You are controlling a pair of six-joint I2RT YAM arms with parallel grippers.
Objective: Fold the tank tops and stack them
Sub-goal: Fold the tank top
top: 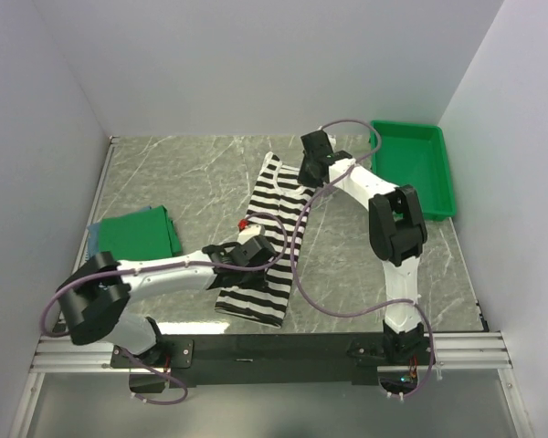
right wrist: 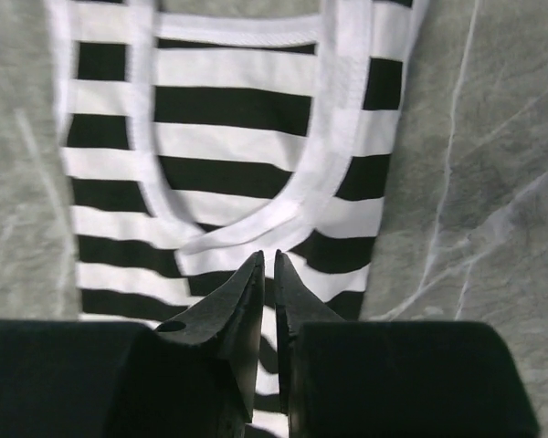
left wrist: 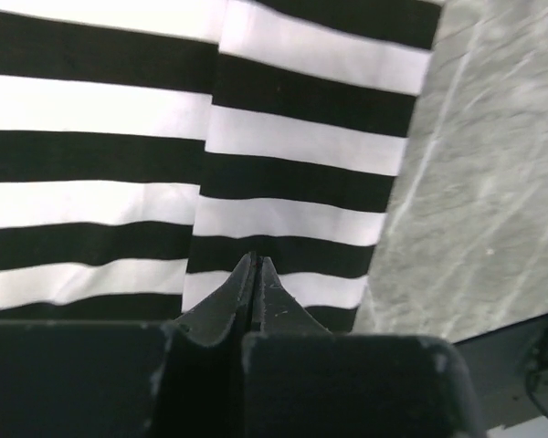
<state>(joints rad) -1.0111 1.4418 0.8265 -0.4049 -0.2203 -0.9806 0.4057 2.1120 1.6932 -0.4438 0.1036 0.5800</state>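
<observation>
1. Left gripper (left wrist: pixel 256 266): fingers (left wrist: pixel 279 306) pressed together, tips down on the striped top (left wrist: pixel 292 146). Cannot tell whether cloth is nipped between them.
2. Right gripper (right wrist: pixel 267 263): fingers nearly together, with a thin slit between. The tips sit at the neckline (right wrist: pixel 247 233); cannot tell whether they catch it.
3. The striped top lies flat on the table (top: pixel 183 173), running roughly 12 to 6 in the top view, neck end at 12. The left gripper is toward its hem end, the right gripper at the 12 o'clock end.
4. Judged reason: two arms on one garment suits a lengthwise fold, with the neck end carried toward the hem and the middle marking the crease.
5. Green top (top: pixel 139 233): folded, at 9 o'clock of the striped one and well apart. A blue top (top: pixel 93 239) shows beneath its 9 o'clock edge. This is likely where the stack goes.
6. Bin (top: pixel 443 173): at 2 o'clock, apart from the cloth.
7. Only the wrist views show the fingers.
   - The left wrist view shows a lengthwise edge where the stripes step, at 11 o'clock of the tips.
   - The right wrist view shows the neckline and straps.
   - Only the top view shows the stack, the bin and both arms together.
</observation>
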